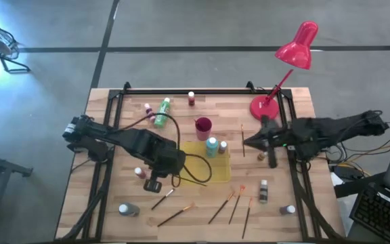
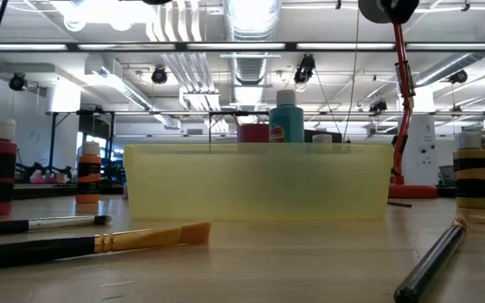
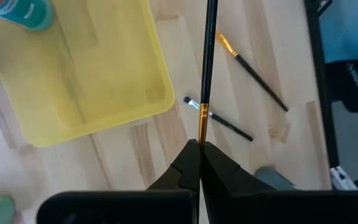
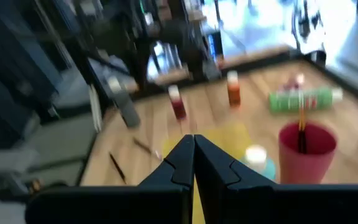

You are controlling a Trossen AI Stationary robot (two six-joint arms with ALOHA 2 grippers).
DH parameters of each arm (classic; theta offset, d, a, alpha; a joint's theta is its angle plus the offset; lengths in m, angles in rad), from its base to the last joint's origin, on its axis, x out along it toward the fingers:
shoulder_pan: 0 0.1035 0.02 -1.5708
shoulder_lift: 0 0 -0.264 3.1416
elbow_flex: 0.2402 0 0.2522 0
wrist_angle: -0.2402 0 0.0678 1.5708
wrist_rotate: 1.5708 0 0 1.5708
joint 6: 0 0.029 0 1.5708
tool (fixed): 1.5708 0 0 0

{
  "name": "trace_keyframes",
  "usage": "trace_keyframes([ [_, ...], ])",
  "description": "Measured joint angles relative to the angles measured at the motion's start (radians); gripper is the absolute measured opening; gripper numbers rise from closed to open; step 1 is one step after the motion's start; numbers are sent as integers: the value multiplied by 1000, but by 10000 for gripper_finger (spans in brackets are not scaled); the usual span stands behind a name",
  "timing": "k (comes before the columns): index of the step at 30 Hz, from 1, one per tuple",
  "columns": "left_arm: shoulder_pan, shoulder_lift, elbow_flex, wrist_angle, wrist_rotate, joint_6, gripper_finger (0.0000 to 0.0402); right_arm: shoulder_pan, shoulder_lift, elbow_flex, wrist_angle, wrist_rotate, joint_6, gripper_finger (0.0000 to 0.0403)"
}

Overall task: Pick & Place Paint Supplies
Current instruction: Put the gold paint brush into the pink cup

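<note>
- Left hand [image 3: 199,149] was clamped on 1 brush [image 3: 206,68], held above the worktop [image 3: 253,25] just beside the yellow tray [image 3: 98,74].
- Right hand [image 4: 193,144] — fingers together, empty — was moving above the worktop's right part.

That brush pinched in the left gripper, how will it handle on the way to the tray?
The left gripper is shut on the brush near its gold ferrule, so the long handle may pivot or swing. It looks thin and straight: probably stiff and light. Dropped flat into the yellow tray, the round handle could roll.
</note>
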Motion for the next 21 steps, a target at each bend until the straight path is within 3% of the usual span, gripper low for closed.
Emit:
trace_keyframes([
  [5, 1, 38, 0, -1, -54, 54, 3, 0, 148, 40, 1, -42, 26, 9],
  [11, 1, 100, 23, -1, -209, 175, 3, -1, 290, 97, -2, -103, 50, 28],
  [16, -9, 147, 57, -8, -451, 303, 3, 0, 363, 143, -1, -133, 54, 60],
  [21, -65, 161, 74, -12, -787, 427, 3, -13, 374, 166, 14, -132, 90, 95],
])
